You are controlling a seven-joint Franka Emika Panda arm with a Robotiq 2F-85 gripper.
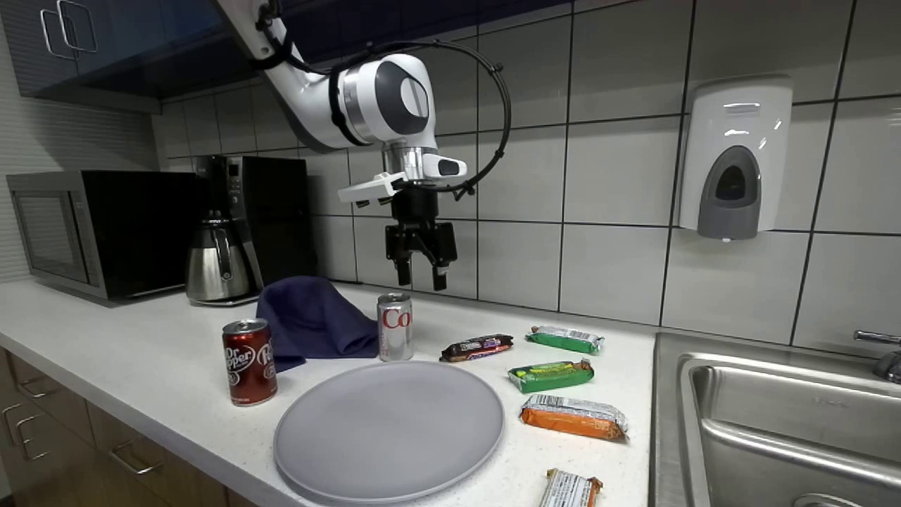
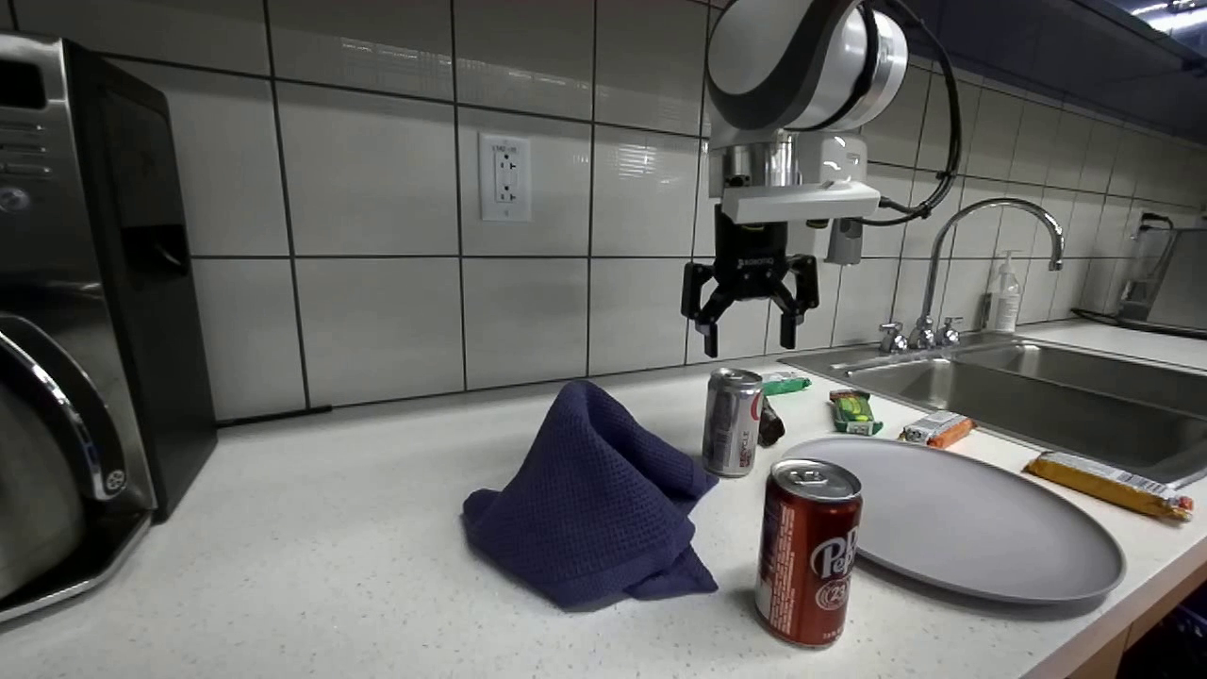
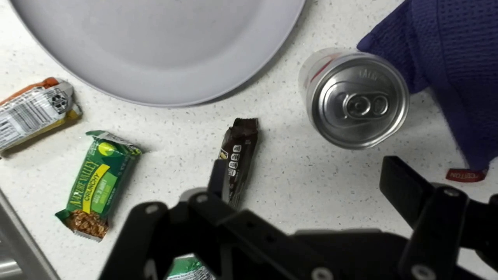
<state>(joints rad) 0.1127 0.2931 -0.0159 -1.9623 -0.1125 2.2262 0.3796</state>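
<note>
Jaws of the gripper (image 1: 421,277): parted, pointing down, above the surface (image 3: 311,175), which shows between them in the wrist view.
Silver can (image 1: 395,331): upright on the surface, lower than the jaws and nearest to them, with a gap between it and the plate (image 1: 391,429).
Dark-wrapped bar (image 3: 240,155): flat; in the wrist view its lower end is partly covered by one of the jaws.
Purple cloth (image 2: 603,509): heaped beside the silver can; whether they touch cannot be told.
Red can (image 1: 251,362): upright, just beside the plate.
Open room: surface stretches between the purple cloth and the coffee maker (image 2: 160,330), which stand well apart; a narrower strip separates the silver can from the dark-wrapped bar.
Front edge of the surface: the plate's rim and a gold-wrapped bar (image 1: 569,491) lie near it.
Sink (image 1: 672,422): its rim bounds the surface, with a green bar (image 1: 552,376), a green-and-silver bar (image 1: 565,339) and an orange bar (image 1: 574,417) near it.
Tiled wall (image 1: 619,282): rises from the far edge of the surface.
Cut off: in the wrist view, the plate at the top, the purple cloth at the right, the orange bar at the left; in an exterior view, the gold-wrapped bar at the lower border.
Hidden: in an exterior view, most of the dark-wrapped bar, by the silver can.
</note>
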